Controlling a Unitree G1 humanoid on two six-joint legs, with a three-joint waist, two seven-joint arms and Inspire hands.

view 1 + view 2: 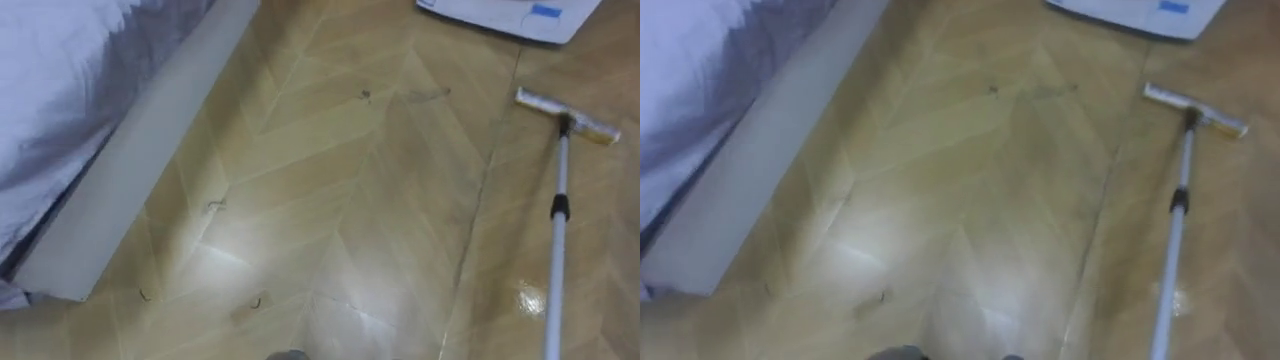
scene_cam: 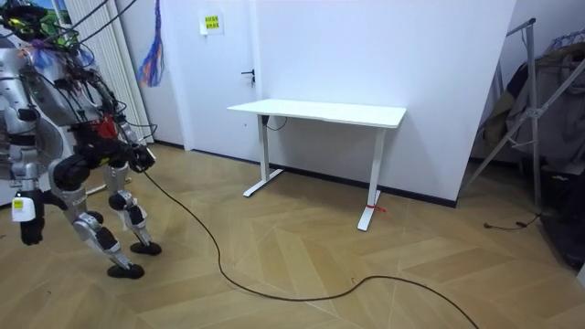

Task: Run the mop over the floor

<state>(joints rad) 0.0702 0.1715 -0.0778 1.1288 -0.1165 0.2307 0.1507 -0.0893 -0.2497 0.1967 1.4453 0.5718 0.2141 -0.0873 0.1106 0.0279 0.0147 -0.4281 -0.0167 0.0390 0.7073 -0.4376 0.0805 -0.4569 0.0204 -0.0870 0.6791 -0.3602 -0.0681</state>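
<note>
Notably, the flat mop with a pale rectangular head and a white metal pole (image 1: 557, 235) rested head-down on the light-brown herringbone wooden floor (image 1: 380, 200) at the right of the frame. Its head sat at the upper right, just below a flat white object with a blue label (image 1: 510, 14), and its pole ran out at the lower right edge. Several small dark scraps (image 1: 215, 206) were noted left of centre and lower down, near the beige side board (image 1: 150, 140) of a bed with a grey-white cover (image 1: 60, 80) and well apart from the mop head. In my judgement the step in hand was a stroke across this patch: the head ought to be kept flat, drawn leftward in overlapping passes to the scraps, and stopped short of the board. In the room view the robot stood bent forward, knees flexed, at the far left of the frame, away from a white desk (image 2: 320, 111). Its left hand (image 2: 31, 228), as judged from the body, hung low beside the legs. Whether its fingers were straight or curled could not be told, nor could the hold on the pole.
</note>
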